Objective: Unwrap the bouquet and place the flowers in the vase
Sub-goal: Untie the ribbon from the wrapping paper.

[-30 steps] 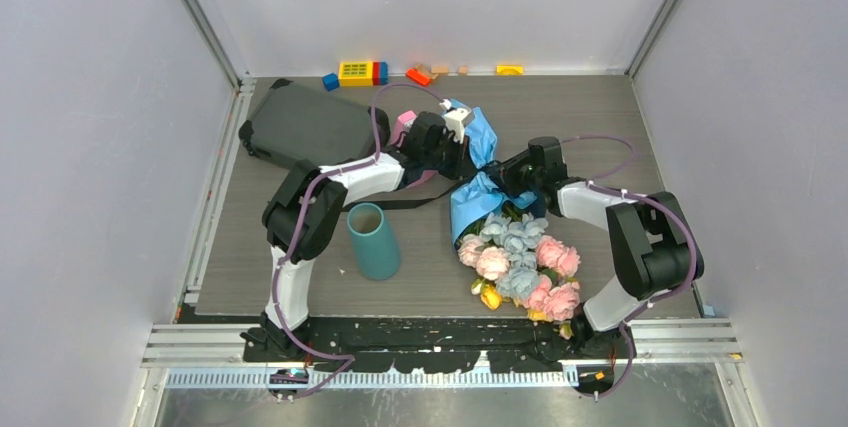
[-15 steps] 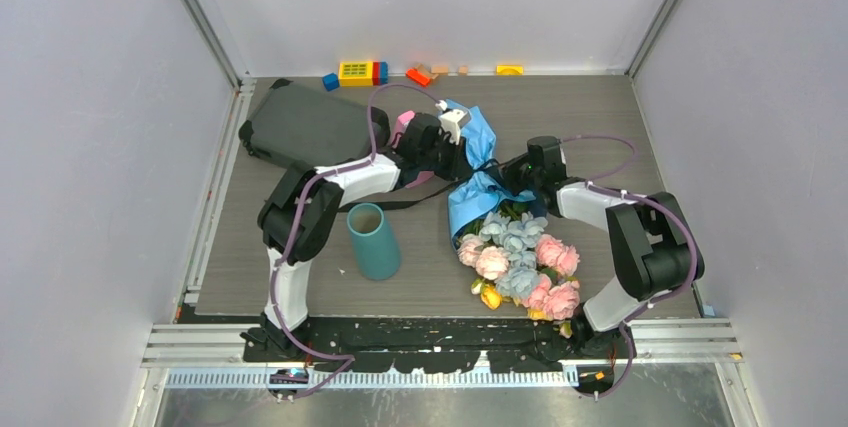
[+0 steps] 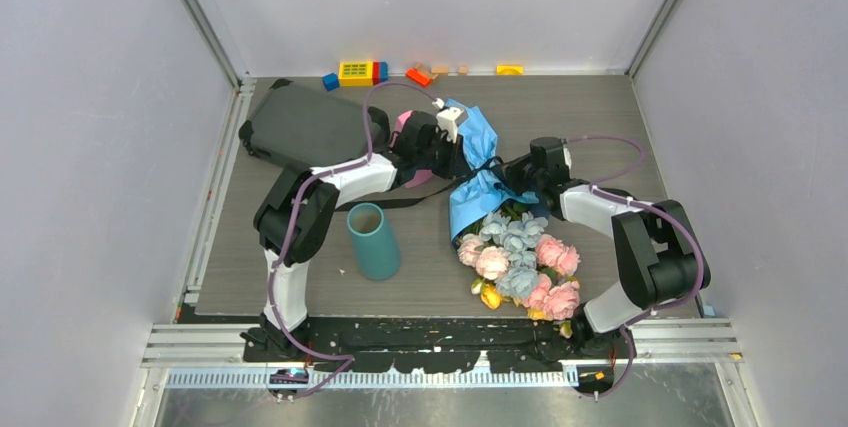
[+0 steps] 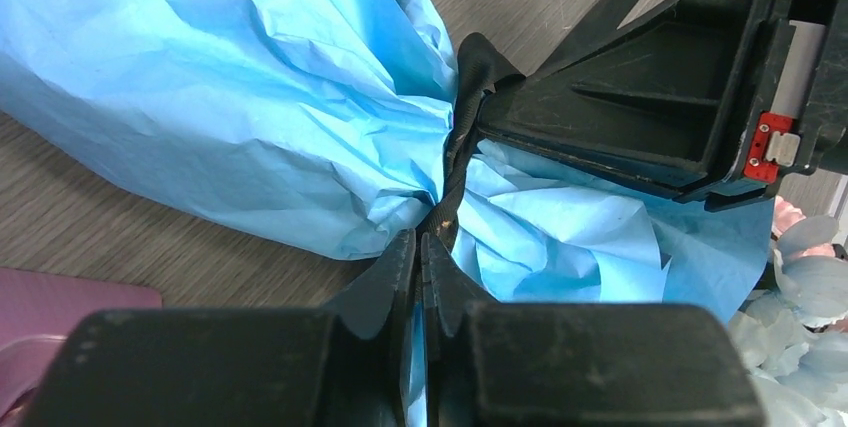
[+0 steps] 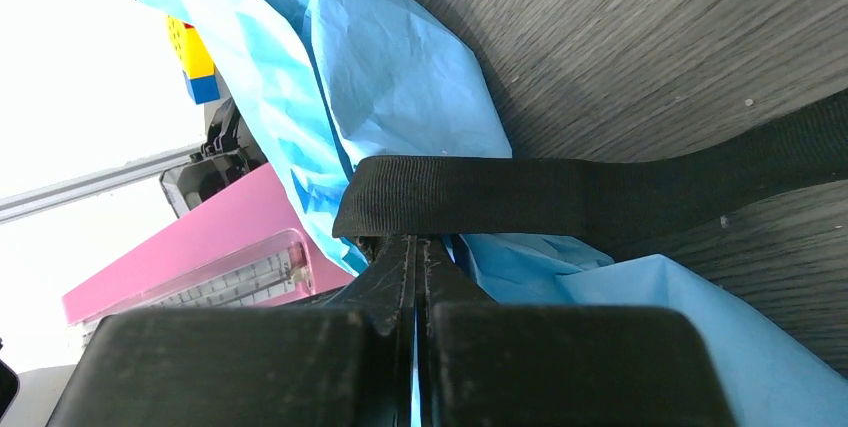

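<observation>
Untying is in hand: the left gripper [image 4: 420, 242] and right gripper [image 5: 415, 247] both pinch shut on the black ribbon [image 4: 458, 142] cinching the blue wrap [image 3: 475, 197] of the bouquet [image 3: 515, 247] at mid-table [image 3: 600, 117], so pulling the tie loose likely comes next, while the teal vase [image 3: 373, 242], toward the near edge, stands empty.

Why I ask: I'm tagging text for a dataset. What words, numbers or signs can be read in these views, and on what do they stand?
No text can be read in any view.
Pink metronome: printed scale on its face, too blurred to read.
Yellow toy block: grid pattern only, too small to show any letters.
Red tab on the black arm housing: no characters can be made out.
</observation>
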Tool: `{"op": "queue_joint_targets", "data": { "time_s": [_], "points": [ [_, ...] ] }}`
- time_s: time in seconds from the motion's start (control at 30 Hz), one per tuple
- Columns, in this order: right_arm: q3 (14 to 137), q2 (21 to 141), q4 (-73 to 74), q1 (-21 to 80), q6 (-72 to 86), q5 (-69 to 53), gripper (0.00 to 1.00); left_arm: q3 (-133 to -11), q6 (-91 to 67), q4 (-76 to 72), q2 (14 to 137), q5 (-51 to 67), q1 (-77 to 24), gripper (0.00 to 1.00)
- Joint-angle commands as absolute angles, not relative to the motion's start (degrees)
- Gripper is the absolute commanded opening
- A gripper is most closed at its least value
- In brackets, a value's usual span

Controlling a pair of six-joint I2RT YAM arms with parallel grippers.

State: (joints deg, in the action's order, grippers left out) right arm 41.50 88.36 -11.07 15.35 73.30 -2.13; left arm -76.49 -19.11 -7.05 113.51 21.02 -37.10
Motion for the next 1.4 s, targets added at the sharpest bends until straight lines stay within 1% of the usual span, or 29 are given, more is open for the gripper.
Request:
{"op": "queue_joint_targets", "data": {
  "time_s": [0.0,0.13,0.23,0.3,0.47,0.63,1.03,1.2,1.27,1.37],
  "points": [
    [41.2,86.0,-12.2,15.2,72.9,-0.2,0.0,-75.9,-18.7,-10.4,110.3,23.5,-36.9,0.11],
    [41.4,86.1,-12.4,15.2,73.0,-0.4,0.0,-76.6,-19.8,-12.0,111.0,26.6,-36.8,0.27],
    [41.4,86.1,-12.5,15.2,72.9,-0.6,0.0,-78.3,-19.9,-10.9,112.4,26.8,-36.9,0.31],
    [41.4,85.9,-12.5,15.1,73.0,-0.6,0.0,-78.9,-19.7,-10.4,112.8,26.2,-36.9,0.32],
    [41.4,86.0,-12.5,15.1,72.9,-0.7,0.0,-80.5,-19.4,-8.9,114.0,25.1,-36.9,0.32],
    [41.8,86.6,-12.8,15.0,72.9,-1.2,0.0,-81.4,-19.4,-8.5,115.0,25.3,-36.8,0.27],
    [41.7,86.6,-12.8,14.9,72.9,-1.3,0.0,-83.0,-19.0,-5.9,117.2,24.8,-37.0,0.29],
    [41.6,86.6,-12.9,14.9,72.9,-1.3,0.0,-83.0,-19.0,-6.1,117.0,24.9,-37.2,0.27],
    [41.6,86.6,-13.0,14.9,72.9,-1.3,0.0,-82.8,-19.0,-6.5,116.9,24.8,-37.3,0.25],
    [41.5,86.8,-13.0,14.9,72.9,-1.4,0.0,-82.8,-19.2,-6.7,116.8,24.9,-37.3,0.26]
  ]
}}
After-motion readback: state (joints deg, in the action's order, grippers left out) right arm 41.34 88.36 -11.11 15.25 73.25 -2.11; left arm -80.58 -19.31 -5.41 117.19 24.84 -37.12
